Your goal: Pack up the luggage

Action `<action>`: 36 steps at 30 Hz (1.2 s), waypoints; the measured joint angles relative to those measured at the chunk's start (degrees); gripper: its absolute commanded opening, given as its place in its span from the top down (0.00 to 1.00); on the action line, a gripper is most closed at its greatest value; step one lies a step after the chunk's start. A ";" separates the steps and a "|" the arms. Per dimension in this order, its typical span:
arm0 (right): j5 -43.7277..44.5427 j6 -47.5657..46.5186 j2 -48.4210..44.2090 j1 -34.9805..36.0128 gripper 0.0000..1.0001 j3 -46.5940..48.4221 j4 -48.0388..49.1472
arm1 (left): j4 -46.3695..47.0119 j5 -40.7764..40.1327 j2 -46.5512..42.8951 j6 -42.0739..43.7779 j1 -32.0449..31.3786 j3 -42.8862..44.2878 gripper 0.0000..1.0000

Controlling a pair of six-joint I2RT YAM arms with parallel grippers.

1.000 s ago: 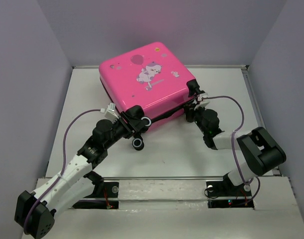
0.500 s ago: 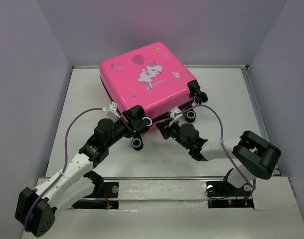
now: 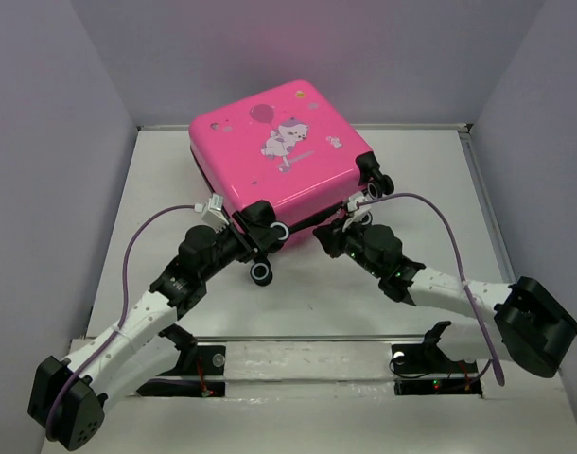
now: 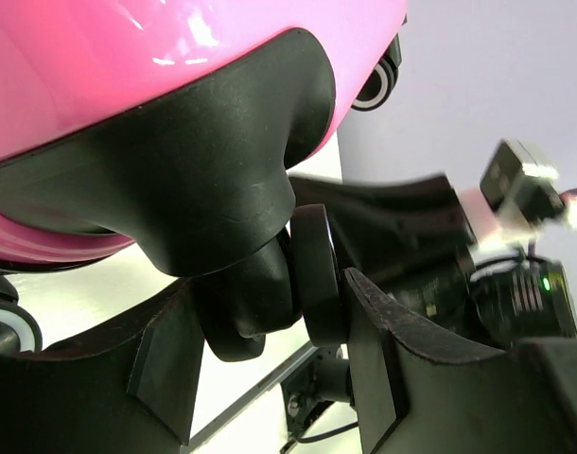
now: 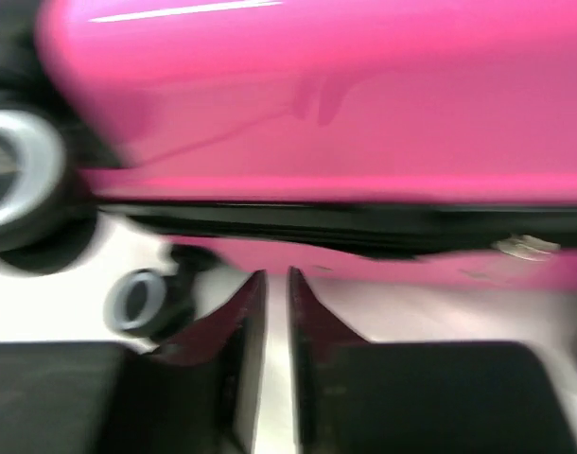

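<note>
The luggage is a closed hot-pink suitcase with a white cartoon print, lying tilted at the back middle of the table. My left gripper is at its near left corner. In the left wrist view the gripper is closed around a black caster wheel under the pink shell. My right gripper is at the suitcase's near edge. In the blurred right wrist view it is shut and empty, just below the black zipper band.
White table with grey walls on three sides. Other suitcase wheels show at the near corner and the right corner. The right arm's purple cable loops over the table's right part.
The right gripper moved from the suitcase's right corner leftward to its near edge, and the right elbow swung out to the right. The left arm and the suitcase barely moved.
</note>
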 measured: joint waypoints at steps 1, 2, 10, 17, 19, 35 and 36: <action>0.00 0.00 -0.48 -1.60 0.62 0.04 -1.64 | -0.13 -0.11 -0.15 0.07 0.00 0.00 0.94; 0.00 0.02 -0.94 -3.50 0.60 0.13 -3.26 | -0.26 -0.17 -0.26 0.15 0.00 0.00 0.94; -0.39 -1.86 0.20 -12.83 0.56 2.47 -12.72 | -0.85 -0.39 -0.79 0.44 0.00 0.00 0.94; -8.50 -5.99 7.74 -19.06 0.54 6.40 -13.42 | -1.05 -0.46 -1.05 0.44 0.00 0.00 0.94; -10.75 -7.04 8.96 -20.20 0.52 6.71 -12.79 | -1.42 -0.61 -1.36 0.46 0.00 0.00 0.94; -18.71 -9.70 14.12 -21.75 0.93 7.26 -2.36 | -1.79 -0.96 -1.57 0.46 0.00 -0.02 0.94; -18.43 -9.66 14.21 -21.75 0.93 7.26 -2.25 | -1.79 -1.07 -1.57 0.48 0.00 -0.02 0.94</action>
